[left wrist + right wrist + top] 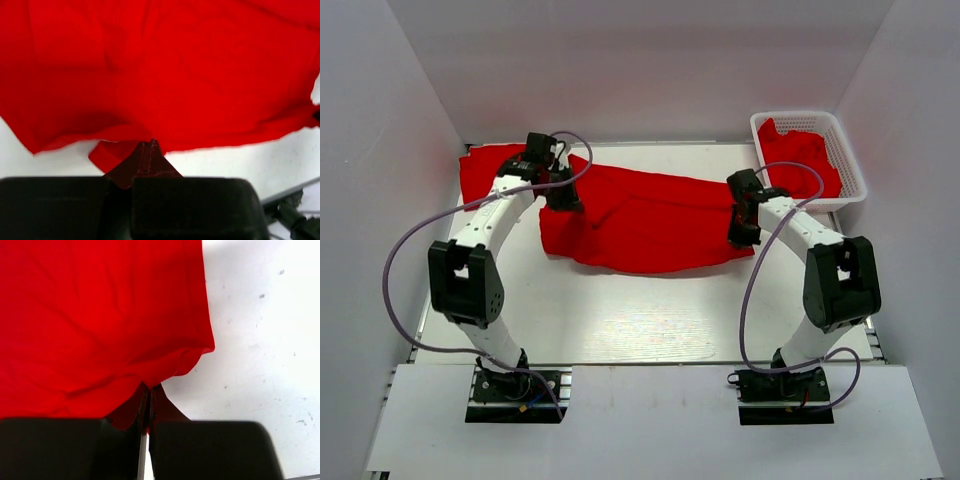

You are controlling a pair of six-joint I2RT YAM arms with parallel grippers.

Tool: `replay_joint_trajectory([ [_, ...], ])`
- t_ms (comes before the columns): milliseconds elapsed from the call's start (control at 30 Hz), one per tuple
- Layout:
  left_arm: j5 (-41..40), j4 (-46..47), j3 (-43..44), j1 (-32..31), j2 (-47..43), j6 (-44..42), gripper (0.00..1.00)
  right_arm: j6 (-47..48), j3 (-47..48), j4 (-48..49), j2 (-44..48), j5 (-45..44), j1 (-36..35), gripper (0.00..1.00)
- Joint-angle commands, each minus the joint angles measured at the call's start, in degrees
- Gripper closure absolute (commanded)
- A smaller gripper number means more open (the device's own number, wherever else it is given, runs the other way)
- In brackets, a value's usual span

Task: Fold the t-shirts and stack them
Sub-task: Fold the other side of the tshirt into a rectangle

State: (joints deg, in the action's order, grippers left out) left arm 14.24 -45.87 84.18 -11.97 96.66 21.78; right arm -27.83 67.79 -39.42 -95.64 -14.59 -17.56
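Note:
A bright red t-shirt [650, 220] lies stretched across the middle of the white table. My left gripper [563, 198] is shut on its left edge; in the left wrist view the cloth [165, 70] runs into the closed fingertips [148, 146]. My right gripper [742, 232] is shut on its right edge; in the right wrist view the cloth [95, 320] is pinched at the fingertips [149, 388]. Another red t-shirt [480, 172] lies flat at the back left, partly under the left arm. More red t-shirts [802, 152] fill the basket.
A white lattice basket [853, 160] stands at the back right corner, close behind the right arm. White walls close in the table on the left, back and right. Purple cables loop from both arms.

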Motion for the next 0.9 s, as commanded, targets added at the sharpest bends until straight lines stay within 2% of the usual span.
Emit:
replay_joint_trajectory([
  [0,-3.06,1.75,6.68,0.54,2.73,-1.21,1.00,1.56,4.62,-2.94,-1.48,-1.49,0.86,1.00],
  [200,-5.63,3.33,15.03,1.60,9.93,0.63,1.00,2.17,10.76,-4.61,-5.35,-1.67,2.97,1.00],
  [367,-7.82,0.52,23.29,2.74,15.66,0.63,1.00,3.05,13.94,-5.15,-8.25,-1.50,5.08,1.00],
  [700,-7.48,2.53,28.93,4.50,20.84,0.10,1.00,5.24,21.50,-4.17,-14.39,1.84,8.15,1.00],
  [867,-9.23,0.87,35.25,4.50,24.45,-0.42,1.00,6.47,23.96,-4.18,-16.43,2.72,9.04,1.00],
])
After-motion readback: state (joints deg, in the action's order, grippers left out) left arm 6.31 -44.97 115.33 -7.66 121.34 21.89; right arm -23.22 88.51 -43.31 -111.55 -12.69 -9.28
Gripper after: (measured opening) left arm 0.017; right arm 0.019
